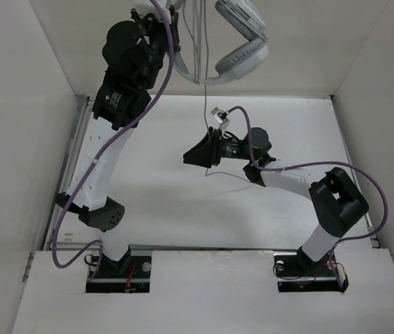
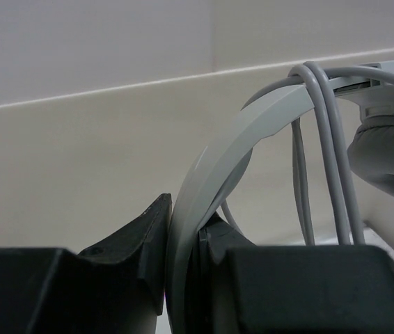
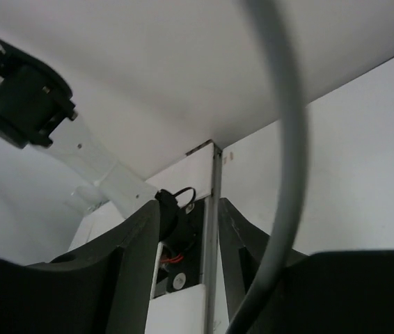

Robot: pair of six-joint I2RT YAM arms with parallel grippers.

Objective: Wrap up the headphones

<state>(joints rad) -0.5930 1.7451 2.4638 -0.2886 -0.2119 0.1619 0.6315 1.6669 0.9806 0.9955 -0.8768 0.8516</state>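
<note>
You are holding the headphones [image 1: 242,45] high by the back wall [image 1: 322,56], your left gripper [image 2: 182,219] clenching the smooth, curved grey-white headband [image 2: 211,153]. In the left wrist view the band is arching up and rightward toward a padded oval earcup [image 2: 385,153]. The thin grey cord [image 1: 205,104] is looping over the band and hanging straight down past your right gripper [image 3: 186,209], whose jaws are standing apart, gripping nothing.

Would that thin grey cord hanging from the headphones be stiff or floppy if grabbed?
Likely floppy: the cord hangs limp below the headphones and drapes over their headband. Probably light and thin, so it might slip from a loose grip.
</note>
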